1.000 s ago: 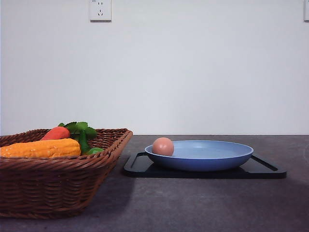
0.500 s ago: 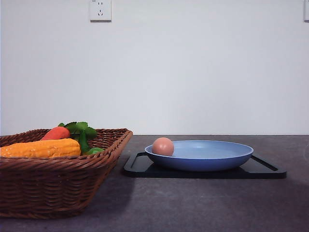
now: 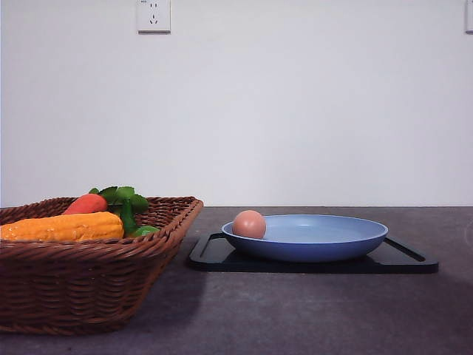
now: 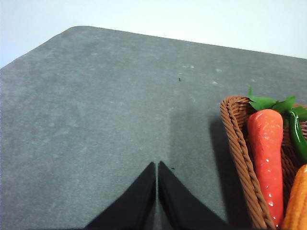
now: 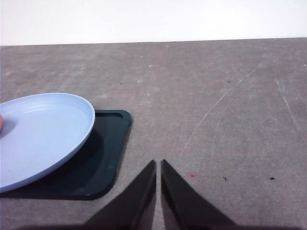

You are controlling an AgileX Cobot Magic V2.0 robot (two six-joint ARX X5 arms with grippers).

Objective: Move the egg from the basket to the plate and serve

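The pinkish-brown egg (image 3: pixel 250 224) lies inside the light blue plate (image 3: pixel 325 248), against its left rim. The plate rests on a flat black tray (image 3: pixel 399 260). In the right wrist view the plate (image 5: pixel 43 134) sits partly over the tray (image 5: pixel 103 163), and a sliver of the egg (image 5: pixel 1 122) shows at the frame edge. The brown wicker basket (image 3: pixel 81 285) stands at the left. My left gripper (image 4: pixel 157 165) is shut over bare table beside the basket's rim (image 4: pixel 237 143). My right gripper (image 5: pixel 158 163) is shut over bare table, off to the side of the tray.
In the basket lie an orange carrot (image 3: pixel 86 203) with green leaves (image 3: pixel 122 198), a yellow corn cob (image 3: pixel 63 226) and a green piece (image 3: pixel 145 231). The carrot (image 4: pixel 266 153) also appears in the left wrist view. Grey tabletop (image 3: pixel 295 310) runs in front of the tray.
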